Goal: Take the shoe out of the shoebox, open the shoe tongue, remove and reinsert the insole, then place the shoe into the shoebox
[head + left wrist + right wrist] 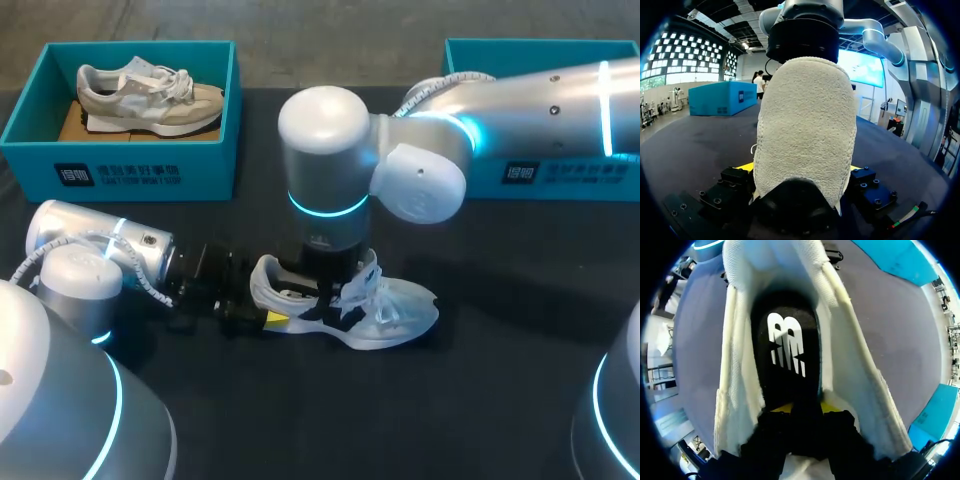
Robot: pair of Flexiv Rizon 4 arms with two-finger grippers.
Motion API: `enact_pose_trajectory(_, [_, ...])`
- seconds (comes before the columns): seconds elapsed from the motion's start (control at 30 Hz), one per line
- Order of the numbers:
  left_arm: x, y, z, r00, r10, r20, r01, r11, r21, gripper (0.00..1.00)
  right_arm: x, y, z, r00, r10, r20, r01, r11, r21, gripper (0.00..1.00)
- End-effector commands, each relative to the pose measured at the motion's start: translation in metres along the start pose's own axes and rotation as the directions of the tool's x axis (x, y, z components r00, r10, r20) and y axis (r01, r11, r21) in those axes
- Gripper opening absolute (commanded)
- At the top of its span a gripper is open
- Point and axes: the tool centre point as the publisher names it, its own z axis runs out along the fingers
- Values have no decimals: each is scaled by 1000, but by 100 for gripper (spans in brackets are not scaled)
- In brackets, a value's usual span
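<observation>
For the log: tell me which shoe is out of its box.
The white shoe, on the table; the beige shoe sits inside the left shoebox.

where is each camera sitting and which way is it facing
Head view: fixed above and behind, looking down on the black table; my left arm and right arm meet at the white knit sneaker.
Left wrist view: on the left wrist, looking along the table at the sneaker's heel, held in the left claw; the right arm stands above.
Right wrist view: on the right wrist, looking down into the sneaker at its black insole, the right claw inside.
Shared: all three show the sneaker.
</observation>
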Motion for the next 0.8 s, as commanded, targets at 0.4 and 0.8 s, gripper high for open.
enact_pose_trajectory(0.4, [-2, 1, 1, 1000, -2, 4, 2, 1000, -1, 0, 22, 5, 34, 1000, 4, 1, -4, 1000, -13, 0])
enact_pose_trajectory(0.8, [-2, 1, 1, 1000, -2, 4, 2, 1000, -1, 0, 14, -9, -17, 992, 58, 109, -38, 984, -176, 0])
